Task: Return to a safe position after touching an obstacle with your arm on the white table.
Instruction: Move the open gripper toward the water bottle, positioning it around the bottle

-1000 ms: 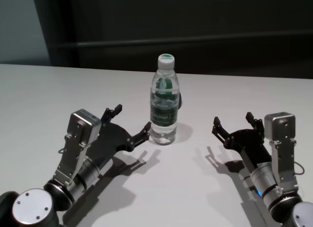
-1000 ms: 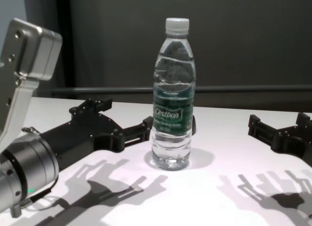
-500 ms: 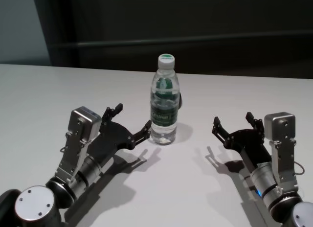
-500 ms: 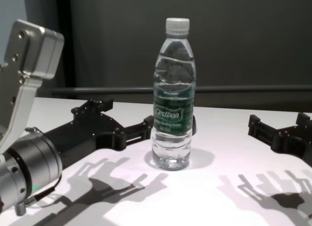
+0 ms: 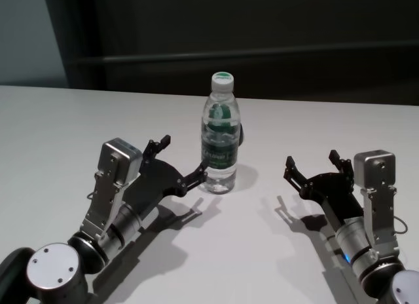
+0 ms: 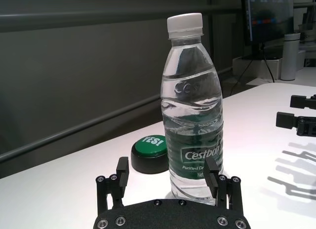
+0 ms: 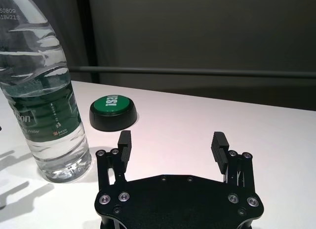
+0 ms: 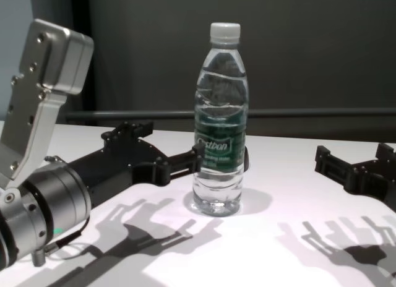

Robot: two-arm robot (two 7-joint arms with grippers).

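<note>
The obstacle, a clear water bottle (image 5: pixel 219 143) with a white cap and a green label, stands upright on the white table (image 5: pixel 59 120). My left gripper (image 5: pixel 182 158) lies low on the table just left of it, open. One fingertip (image 8: pixel 197 153) rests against the bottle's (image 8: pixel 220 138) label side, and the other fingertip stands clear to the left. In the left wrist view the bottle (image 6: pixel 192 115) rises right in front of the open left gripper (image 6: pixel 167 171), partly behind one finger. My right gripper (image 5: pixel 311 160) is parked open, well to the bottle's right.
A green push button (image 7: pixel 113 110) marked "YES!" sits on the table just behind the bottle, also showing as the button (image 6: pixel 153 150) in the left wrist view. A dark wall with a rail runs behind the table's far edge.
My left arm has slid forward and to the right, bringing its near fingertip up against the bottle's side. The bottle stays upright in place. The right arm has not moved.
</note>
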